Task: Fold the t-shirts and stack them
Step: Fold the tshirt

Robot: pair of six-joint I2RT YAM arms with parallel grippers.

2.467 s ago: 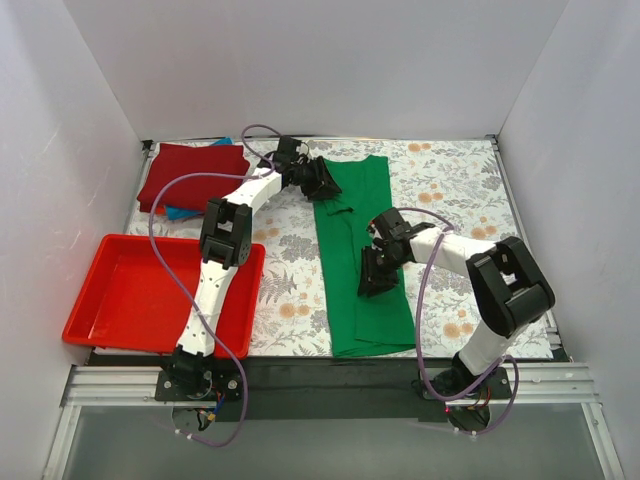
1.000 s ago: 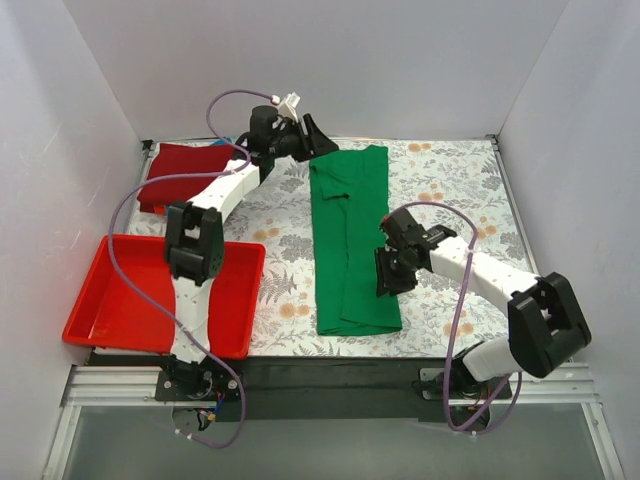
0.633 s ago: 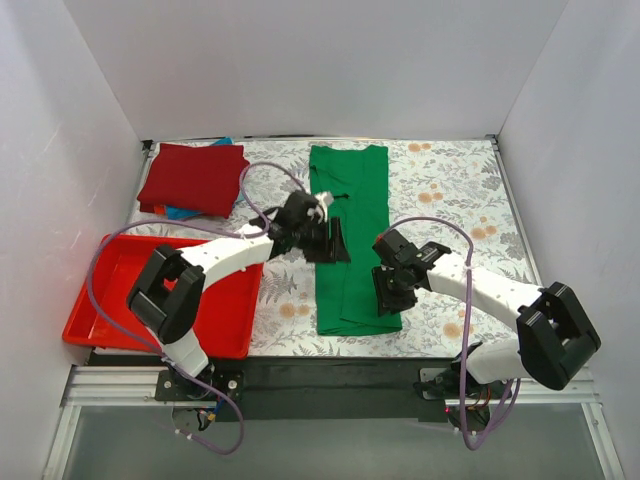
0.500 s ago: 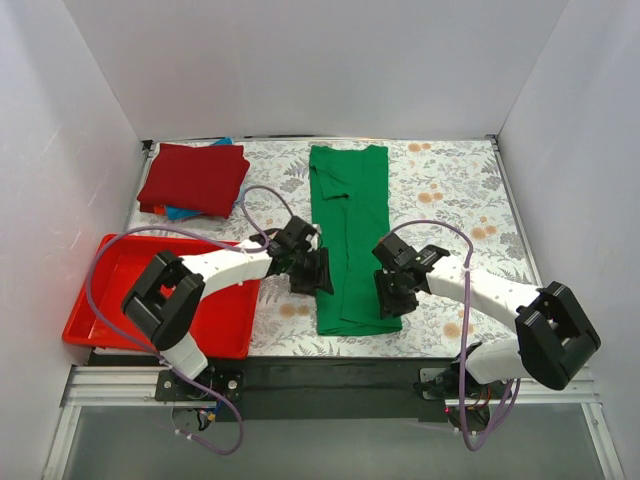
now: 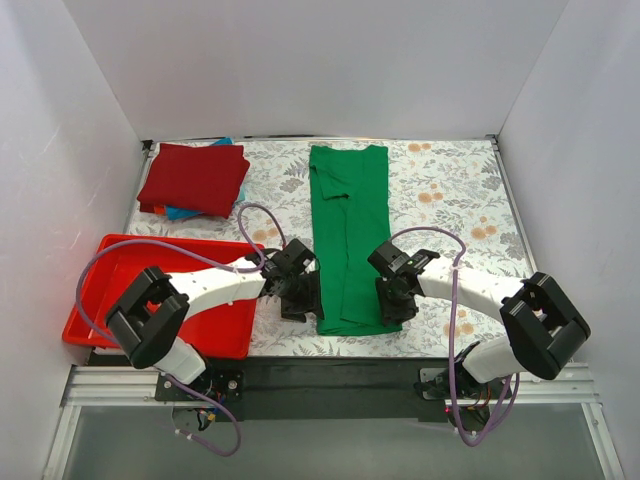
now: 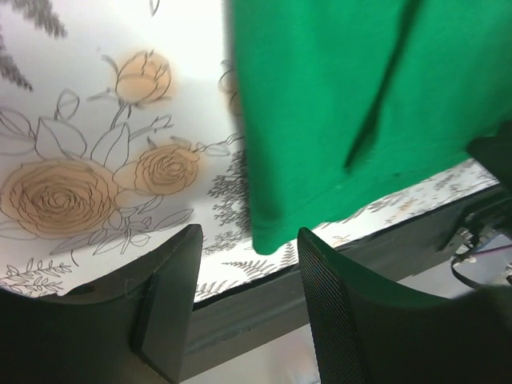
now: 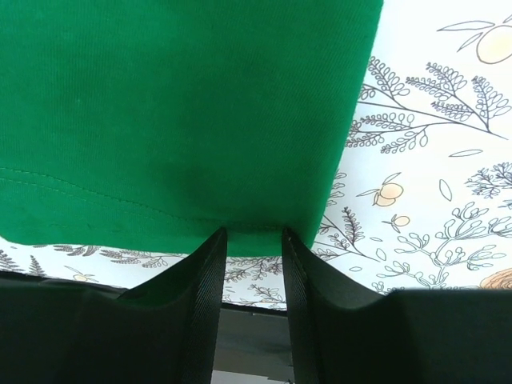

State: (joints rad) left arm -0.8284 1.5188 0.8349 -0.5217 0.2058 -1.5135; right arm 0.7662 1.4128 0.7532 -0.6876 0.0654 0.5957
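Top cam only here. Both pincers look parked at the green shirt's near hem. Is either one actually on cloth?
Observer: Left wrist view: the left pincer is open, and the green t-shirt corner sits in line with its gap, unpinched.
Operator: Right one?
Observer: Right wrist view: the right pincer tips reach the hem beside the near-right corner. The tablecloth shows through the gap.
Operator: Hem curled?
Observer: No, its stitched edge lies flat there.

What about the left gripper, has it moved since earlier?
Yes. The left gripper moved nearer, from level with the dark red t-shirt to beside the red tray.
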